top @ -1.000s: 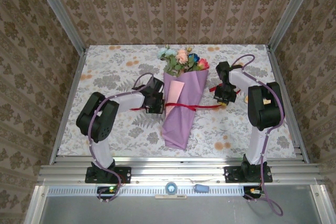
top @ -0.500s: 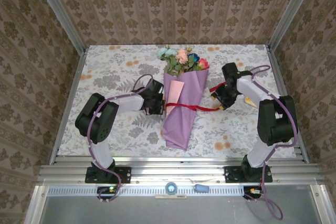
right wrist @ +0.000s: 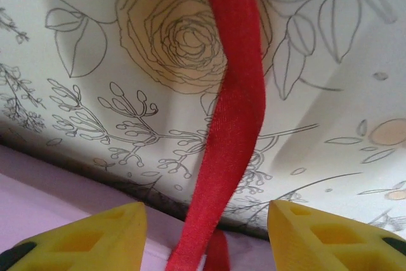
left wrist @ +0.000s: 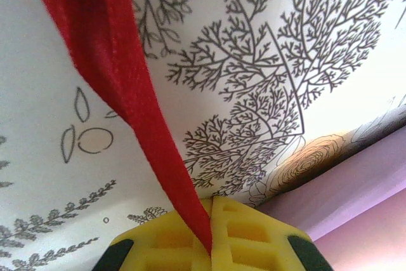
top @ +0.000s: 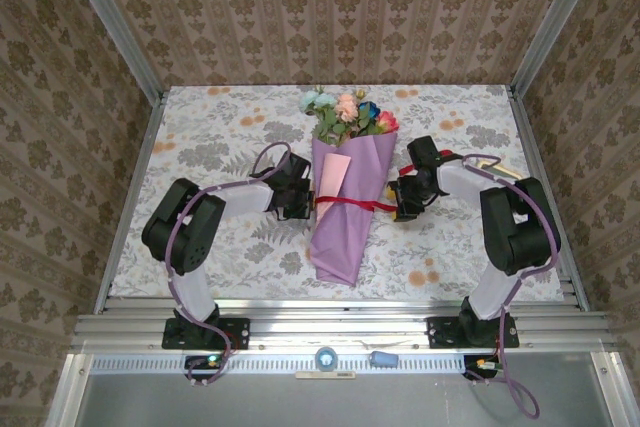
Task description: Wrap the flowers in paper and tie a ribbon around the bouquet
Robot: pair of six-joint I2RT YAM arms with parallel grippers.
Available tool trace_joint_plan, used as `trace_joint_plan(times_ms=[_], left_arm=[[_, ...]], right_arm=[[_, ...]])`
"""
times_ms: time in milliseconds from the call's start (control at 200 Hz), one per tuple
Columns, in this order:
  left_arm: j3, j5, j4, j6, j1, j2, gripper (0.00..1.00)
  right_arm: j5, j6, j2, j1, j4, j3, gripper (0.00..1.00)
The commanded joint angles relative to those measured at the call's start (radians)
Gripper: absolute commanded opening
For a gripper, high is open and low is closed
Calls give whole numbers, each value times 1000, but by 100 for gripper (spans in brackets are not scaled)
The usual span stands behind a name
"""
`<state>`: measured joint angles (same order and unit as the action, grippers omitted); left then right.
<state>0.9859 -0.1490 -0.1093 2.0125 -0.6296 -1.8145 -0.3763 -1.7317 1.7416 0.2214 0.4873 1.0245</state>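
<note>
During the last second the right arm has swung inward. The right end effector (top: 404, 201) was standing farther out on the table (top: 200, 137), and now it is just beside the right edge of the bouquet (top: 343, 217). The left end effector (top: 296, 199) has stayed at the left edge of the cone.

The ribbon (top: 350, 204) lies across the middle of the paper (top: 340, 247), from one end effector to the other. On the right side its free length looks shorter than before. The flowers (top: 345, 110) stick out of the far end of the cone, away from the arm bases.

In the left wrist view the yellow pads (left wrist: 254, 239) are closed together and pinch the ribbon between them. In the right wrist view the fingers (right wrist: 95, 239) stand wide apart. The ribbon runs between them but touches neither, so this side holds nothing.

I judge that the wrapping is done and the tying is under way, because I see the ribbon cross itself. The right side probably needs to close on the ribbon before the crossing can be pulled tight.
</note>
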Motion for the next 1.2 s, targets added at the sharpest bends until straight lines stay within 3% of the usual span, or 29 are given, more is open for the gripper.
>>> trace_joint_plan(times_ms=[0,405,515,725,785,1020,1195], left_arm=[[-15,-8,-7,0,-20,15,0],[-21,-8,-4,2,-21,15,0],[-16,-8,-4,0,-20,15,0],[-13,-11,-8,-15,-14,19,0],[-3,-11,-24,-41,1,23,0],[-1,-42,0,-135,114,33,0],[-34,-57,6,-214,236,66,0]], right_arm=[[-29,-125,34,13,-43,-2,56],[-22,-215,90,54,-95,-11,51],[4,-226,93,55,-98,-30,43],[58,-173,92,55,-52,-28,8],[97,-114,76,48,-8,-14,0],[247,381,104,0,272,157,0],[339,716,105,-58,341,173,0]])
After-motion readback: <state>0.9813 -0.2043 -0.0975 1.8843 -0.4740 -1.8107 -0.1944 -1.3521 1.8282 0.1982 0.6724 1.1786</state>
